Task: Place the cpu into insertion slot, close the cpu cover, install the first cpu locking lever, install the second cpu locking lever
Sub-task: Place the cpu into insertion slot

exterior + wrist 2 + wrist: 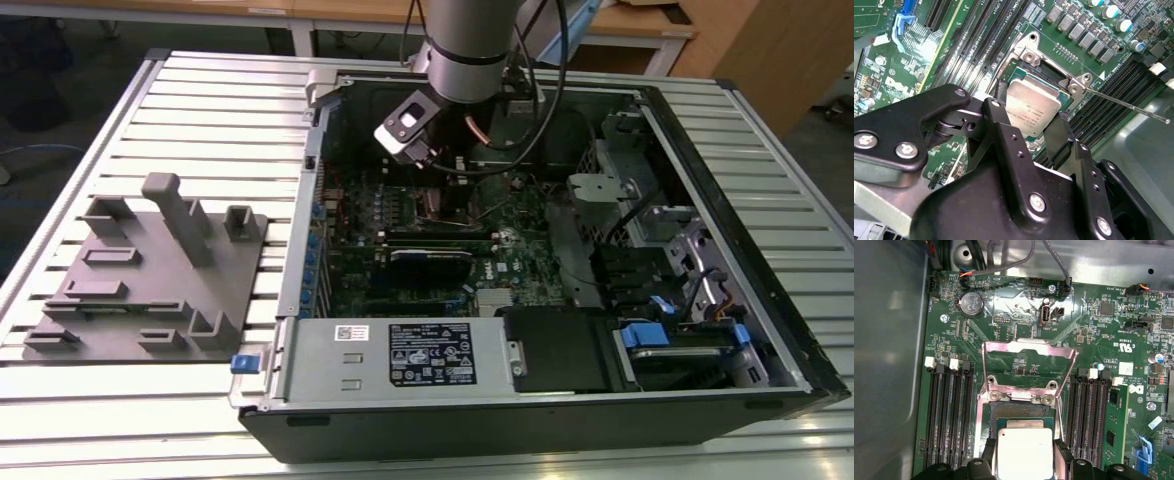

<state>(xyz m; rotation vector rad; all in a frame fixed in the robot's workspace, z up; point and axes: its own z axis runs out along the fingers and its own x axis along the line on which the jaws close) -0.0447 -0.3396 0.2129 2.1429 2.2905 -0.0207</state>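
My gripper (1029,127) (1024,455) is shut on the cpu (1033,106) (1023,447), a square chip with a silvery-grey top, gripped on two opposite edges. The chip sits slightly tilted just over the insertion slot (1023,75) (1019,412), whose dark centre and metal rim show past one edge of it. The cpu cover (1029,348) stands swung open on its hinge, and the green board shows through its window. A thin metal locking lever (1134,102) sticks out free from one corner of the socket. In the exterior view the gripper (434,165) hangs inside the open computer case.
Long black memory slots (949,415) (1086,410) flank the socket on both sides. The case walls (747,200), a power supply (400,355) and cables (534,120) ring the board. A grey fixture block (147,270) lies on the slatted table at the exterior view's left.
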